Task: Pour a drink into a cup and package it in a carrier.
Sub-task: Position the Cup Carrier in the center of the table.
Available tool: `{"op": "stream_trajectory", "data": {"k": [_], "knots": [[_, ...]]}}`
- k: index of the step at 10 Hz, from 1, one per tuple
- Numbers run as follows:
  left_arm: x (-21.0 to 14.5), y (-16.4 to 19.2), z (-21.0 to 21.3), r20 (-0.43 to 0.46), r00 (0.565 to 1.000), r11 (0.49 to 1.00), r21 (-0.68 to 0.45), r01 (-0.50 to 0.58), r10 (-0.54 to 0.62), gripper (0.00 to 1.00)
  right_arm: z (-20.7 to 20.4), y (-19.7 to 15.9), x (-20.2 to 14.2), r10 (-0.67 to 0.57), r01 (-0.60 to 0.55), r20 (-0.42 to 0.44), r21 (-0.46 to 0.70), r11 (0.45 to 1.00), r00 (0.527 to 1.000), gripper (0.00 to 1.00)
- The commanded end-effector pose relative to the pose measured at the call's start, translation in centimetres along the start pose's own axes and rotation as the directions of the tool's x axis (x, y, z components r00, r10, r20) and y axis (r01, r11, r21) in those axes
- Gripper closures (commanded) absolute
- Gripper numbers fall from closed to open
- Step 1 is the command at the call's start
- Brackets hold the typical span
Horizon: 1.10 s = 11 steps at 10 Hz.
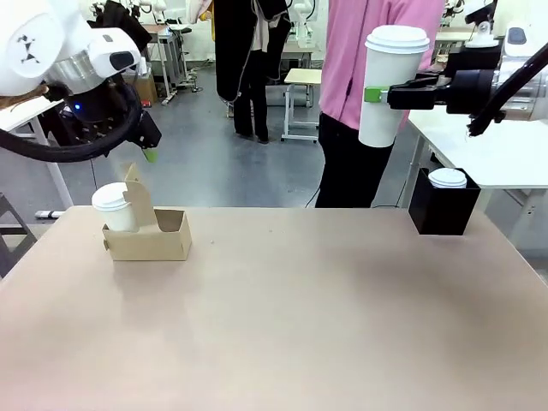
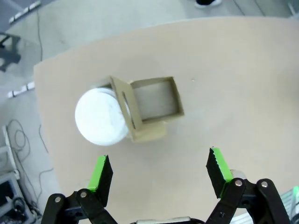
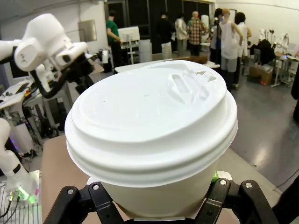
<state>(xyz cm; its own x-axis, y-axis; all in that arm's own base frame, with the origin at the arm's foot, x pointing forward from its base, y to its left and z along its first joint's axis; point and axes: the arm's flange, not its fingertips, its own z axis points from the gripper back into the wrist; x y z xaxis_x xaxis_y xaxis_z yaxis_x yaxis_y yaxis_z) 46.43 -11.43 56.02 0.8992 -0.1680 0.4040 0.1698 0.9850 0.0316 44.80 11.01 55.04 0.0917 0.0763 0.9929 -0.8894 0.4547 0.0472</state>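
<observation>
My right gripper is shut on a white paper cup with a white lid, holding it upright high above the table's right side. In the right wrist view this cup stands between the fingers. The brown cardboard carrier sits at the far left of the table, with another lidded cup in its left slot. My left gripper hangs open above the carrier. From the left wrist, the carrier and its cup lie below the open gripper. The drink is in view.
A black box with a white lid on top stands at the table's far right edge. A person in a pink top stands beyond the far edge, behind the raised cup. The tan table is bare in the middle and front.
</observation>
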Motion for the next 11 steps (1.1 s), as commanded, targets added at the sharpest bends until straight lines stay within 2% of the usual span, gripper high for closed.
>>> {"op": "stream_trajectory", "data": {"k": [1, 5, 6, 7, 8, 10, 11], "knots": [[2.5, 0.5, -3.1, -0.053, 0.995, 0.995, 0.054, -0.087, 0.089, 0.00, -0.2, 0.1, 0.3, 0.004, -0.004, 0.009, 0.004, 1.000, 1.000, 0.19], [3.5, 2.8, -8.9, -0.103, 0.983, 0.986, 0.089, -0.145, 0.153, 0.00, -0.2, 0.1, 0.3, 0.004, -0.004, 0.009, 0.004, 1.000, 1.000, 0.19], [3.5, 2.9, -9.1, -0.089, 0.981, 0.981, 0.101, -0.164, 0.173, 0.57, -0.2, 0.1, 0.3, 0.004, -0.004, 0.009, 0.004, 1.000, 1.000, 0.19], [3.6, 3.1, -9.0, -0.073, 0.980, 0.979, 0.101, -0.177, 0.185, 0.59, -0.2, 0.1, 0.3, 0.004, -0.004, 0.009, 0.004, 1.000, 1.000, 0.19], [3.4, 3.0, -8.4, -0.065, 0.981, 0.979, 0.102, -0.176, 0.183, 1.00, -0.2, 0.1, 0.3, 0.004, -0.004, 0.009, 0.004, 1.000, 1.000, 0.19], [3.6, 2.9, -7.9, -0.065, 0.982, 0.980, 0.098, -0.172, 0.179, 1.00, -0.2, 0.1, 0.3, 0.004, -0.004, 0.009, 0.004, 1.000, 1.000, 0.19], [3.6, 2.8, -7.9, -0.073, 0.981, 0.981, 0.088, -0.171, 0.177, 0.85, -0.2, 0.1, 0.3, 0.004, -0.004, 0.009, 0.004, 1.000, 1.000, 0.19]]}}
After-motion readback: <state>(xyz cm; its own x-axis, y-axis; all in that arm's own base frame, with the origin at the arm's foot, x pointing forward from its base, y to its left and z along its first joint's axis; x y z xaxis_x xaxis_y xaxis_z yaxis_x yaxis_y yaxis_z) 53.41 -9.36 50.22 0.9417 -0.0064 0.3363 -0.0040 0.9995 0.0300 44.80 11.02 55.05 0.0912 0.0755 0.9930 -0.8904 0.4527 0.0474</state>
